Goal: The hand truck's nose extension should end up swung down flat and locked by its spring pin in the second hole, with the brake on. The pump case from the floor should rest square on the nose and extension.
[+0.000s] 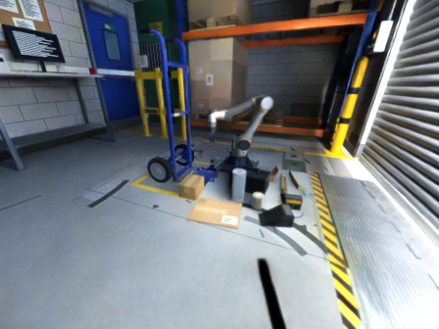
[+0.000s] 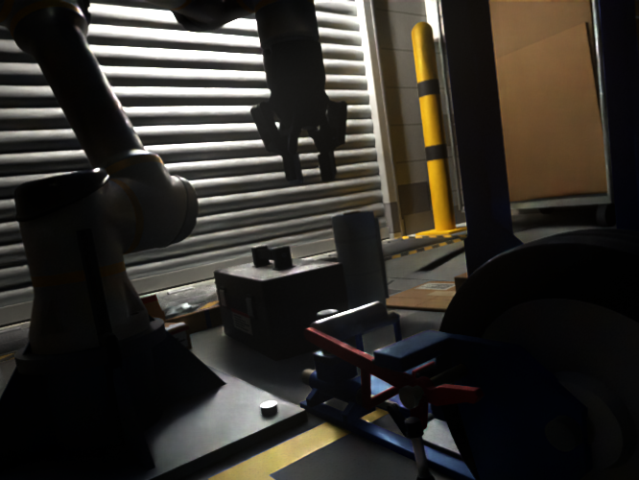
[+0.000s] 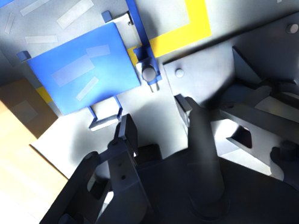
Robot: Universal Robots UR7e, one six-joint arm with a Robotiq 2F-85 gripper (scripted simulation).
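Observation:
The dark pump case (image 2: 278, 305) stands on the floor beside the arm's base plate, apart from the hand truck's nose (image 3: 83, 69). The blue hand truck (image 1: 172, 110) stands upright on its wheels. The nose plate lies flat on the floor, with the spring pin's bracket (image 3: 148, 72) at its edge. A red lever (image 2: 384, 369) sits low by the wheel. My gripper (image 2: 308, 173) hangs open and empty in the air above the case and the nose. I cannot tell how the extension stands.
Behind the truck stand yellow barriers and racks with cardboard boxes. A small carton (image 1: 191, 186) and a flat cardboard sheet (image 1: 215, 212) lie in front of the nose. A grey cylinder (image 1: 238, 184) stands by the case. A black wedge (image 1: 277, 216) and tools lie to the right.

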